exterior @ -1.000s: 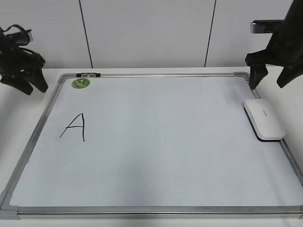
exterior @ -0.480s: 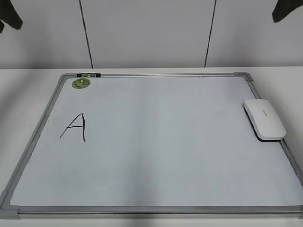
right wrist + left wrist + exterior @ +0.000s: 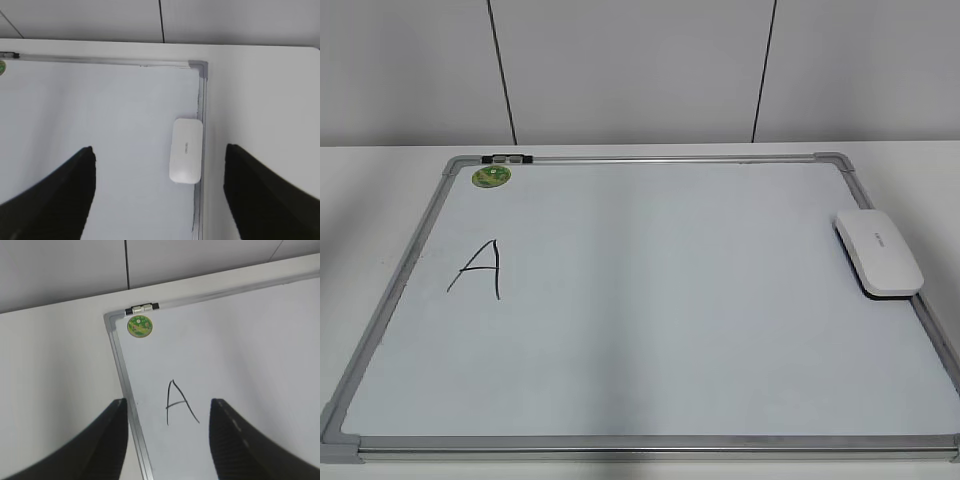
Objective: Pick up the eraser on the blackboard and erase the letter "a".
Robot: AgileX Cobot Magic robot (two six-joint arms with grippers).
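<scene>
The blackboard [image 3: 650, 159] is a white board in a silver frame, flat on the table. The white eraser [image 3: 878, 252] lies on its right edge, slightly over the frame. The only writing is a black capital "A" [image 3: 480, 268] at the left; no lowercase "a" shows. Neither gripper appears in the exterior view. In the left wrist view my left gripper [image 3: 169, 402] is open and empty, high above the capital "A" [image 3: 179, 402] and the board's left frame [image 3: 117, 355]. In the right wrist view my right gripper [image 3: 160, 147] is open and empty, high above the eraser [image 3: 186, 150].
A round green sticker [image 3: 491, 176] and a small black clip [image 3: 506, 158] sit at the board's far left corner. The board lies on a white table [image 3: 380, 200] with a white panelled wall behind it.
Both arms have risen out of the exterior view: a second ago they stood at the board's far corners, half a second ago only their tips showed at the top. Eraser and board unmoved.
</scene>
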